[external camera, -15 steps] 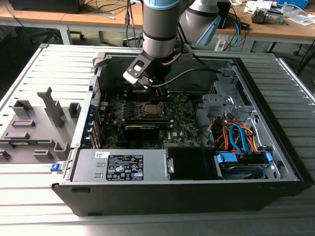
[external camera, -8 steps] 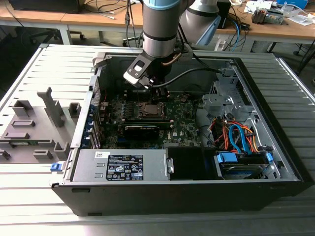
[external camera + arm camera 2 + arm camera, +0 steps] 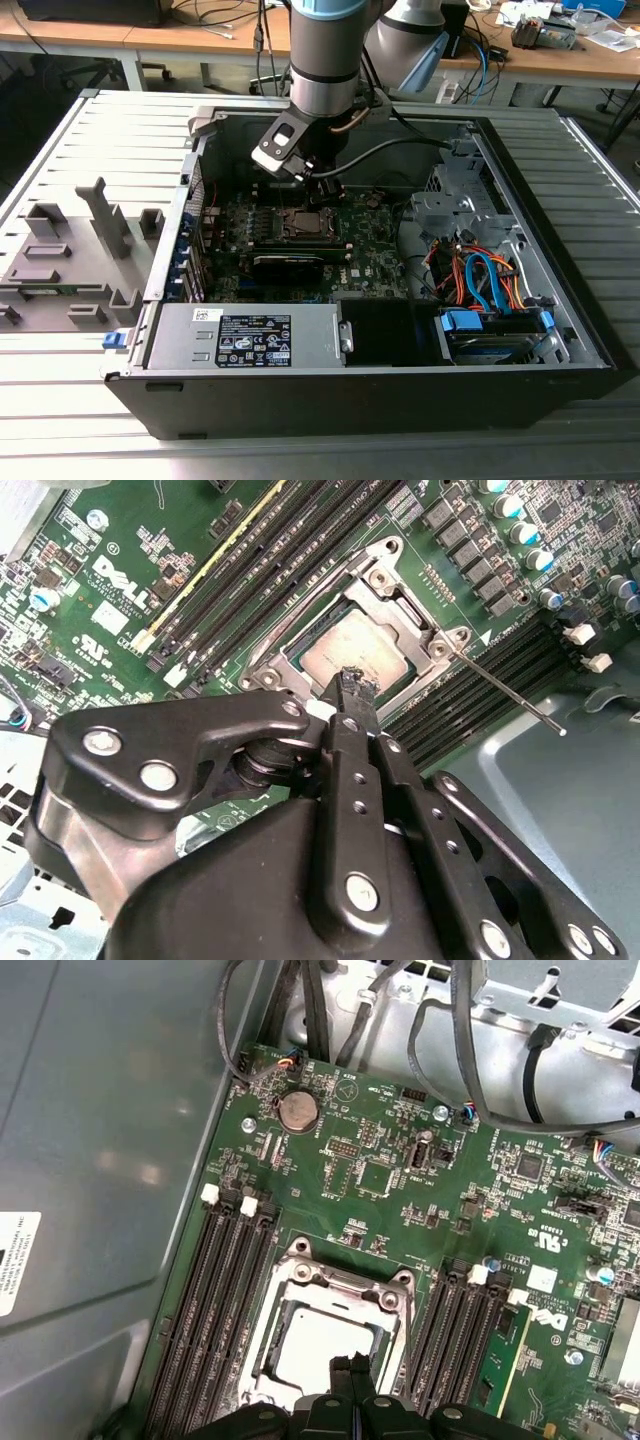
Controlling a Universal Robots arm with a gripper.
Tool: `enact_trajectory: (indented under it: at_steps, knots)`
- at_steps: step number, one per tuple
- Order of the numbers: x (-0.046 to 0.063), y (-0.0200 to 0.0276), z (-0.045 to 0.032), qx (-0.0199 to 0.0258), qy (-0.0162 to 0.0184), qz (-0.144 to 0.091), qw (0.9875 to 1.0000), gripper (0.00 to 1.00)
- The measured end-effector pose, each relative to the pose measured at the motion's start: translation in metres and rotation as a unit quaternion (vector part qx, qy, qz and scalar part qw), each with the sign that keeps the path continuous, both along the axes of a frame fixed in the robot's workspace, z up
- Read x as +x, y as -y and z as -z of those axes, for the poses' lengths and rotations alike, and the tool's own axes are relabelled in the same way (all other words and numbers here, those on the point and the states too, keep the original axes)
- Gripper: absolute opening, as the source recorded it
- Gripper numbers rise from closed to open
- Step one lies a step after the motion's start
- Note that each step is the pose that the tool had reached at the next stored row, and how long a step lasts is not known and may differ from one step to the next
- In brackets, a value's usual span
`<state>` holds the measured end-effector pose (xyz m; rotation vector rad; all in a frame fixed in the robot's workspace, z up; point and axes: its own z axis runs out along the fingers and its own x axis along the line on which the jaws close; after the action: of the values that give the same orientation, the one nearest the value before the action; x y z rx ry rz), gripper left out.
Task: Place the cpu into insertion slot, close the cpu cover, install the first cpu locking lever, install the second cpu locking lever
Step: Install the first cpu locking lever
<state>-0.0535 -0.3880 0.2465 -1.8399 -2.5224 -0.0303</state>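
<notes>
Computer case (image 3: 380, 400): It lies open on its side, so your arm can reach in from above.
Arm (image 3: 325, 60): It hangs down into the case, right over the socket, which puts the tool where the work is.
Green board (image 3: 372, 268): It lies flat on the case floor.
Gripper (image 3: 350, 685): Your two fingers are pressed together with nothing between them. The thin tip is at the edge of the cover. You cannot tell if it touches. It looks set for pushing, not picking up.
Insertion slot (image 3: 395, 560): It sits between the long black memory slots (image 3: 250, 550).
Cpu cover (image 3: 340, 1295): It lies down flat, holding the chip in.
Cpu (image 3: 345, 645): It is in the slot, and its silver face shows through the cover's window.
Locking lever (image 3: 510, 695): This thin rod sticks out from one slot corner and looks not hooked down yet.
</notes>
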Motion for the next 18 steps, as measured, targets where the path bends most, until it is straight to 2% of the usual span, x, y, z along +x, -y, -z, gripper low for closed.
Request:
enact_trajectory:
  at_steps: [18]
  knots:
    - [0.0,0.0,0.0,0.0,0.0,-0.022,0.9998,0.11]
